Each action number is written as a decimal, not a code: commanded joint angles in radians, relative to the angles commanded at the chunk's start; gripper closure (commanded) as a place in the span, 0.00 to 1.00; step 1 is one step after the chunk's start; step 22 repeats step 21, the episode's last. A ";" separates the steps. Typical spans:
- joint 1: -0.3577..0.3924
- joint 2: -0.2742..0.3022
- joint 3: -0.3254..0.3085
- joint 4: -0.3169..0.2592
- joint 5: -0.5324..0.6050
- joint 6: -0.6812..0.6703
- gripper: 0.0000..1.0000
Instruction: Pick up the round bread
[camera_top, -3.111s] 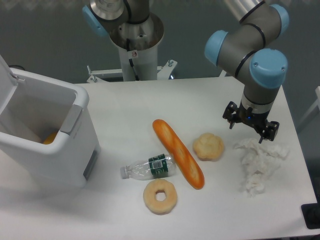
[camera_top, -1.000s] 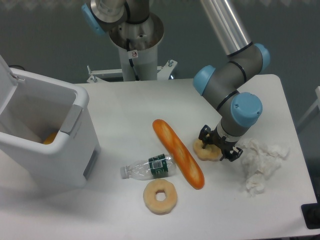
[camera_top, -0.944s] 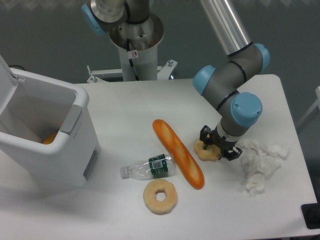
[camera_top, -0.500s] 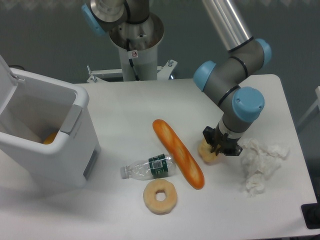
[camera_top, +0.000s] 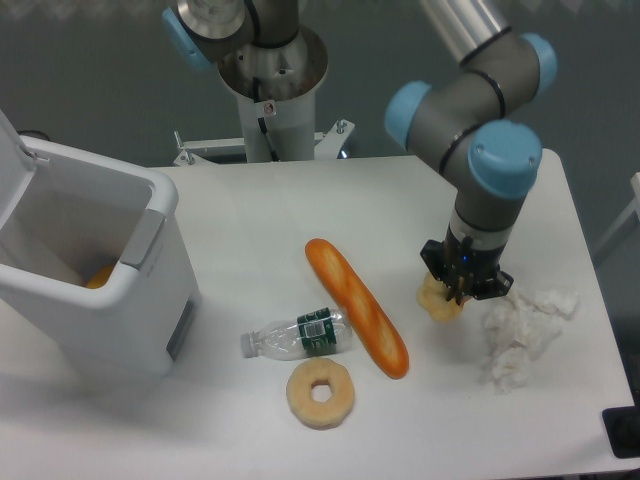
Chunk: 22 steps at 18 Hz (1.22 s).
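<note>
The round bread (camera_top: 440, 301) is a small pale cream-yellow bun, squeezed between the black fingers of my gripper (camera_top: 452, 289) and held a little above the white table (camera_top: 260, 220), right of centre. The gripper is shut on it and hides the bun's top; only its lower part shows. The arm's grey and blue wrist (camera_top: 505, 160) rises above it.
A long orange baguette (camera_top: 357, 307) lies left of the bun. A ring-shaped bread (camera_top: 320, 393) and a plastic bottle (camera_top: 295, 334) lie near the front. Crumpled white paper (camera_top: 522, 335) lies right of the gripper. A white bin (camera_top: 90, 260) stands at the left.
The gripper came down over the bun, shut on it, and has lifted it up and slightly to the right. The arm is lower than before.
</note>
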 joint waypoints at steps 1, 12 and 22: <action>-0.012 0.014 0.008 -0.003 -0.002 0.000 1.00; -0.049 0.100 0.061 -0.104 0.087 -0.006 1.00; -0.052 0.091 0.201 -0.302 0.126 -0.005 1.00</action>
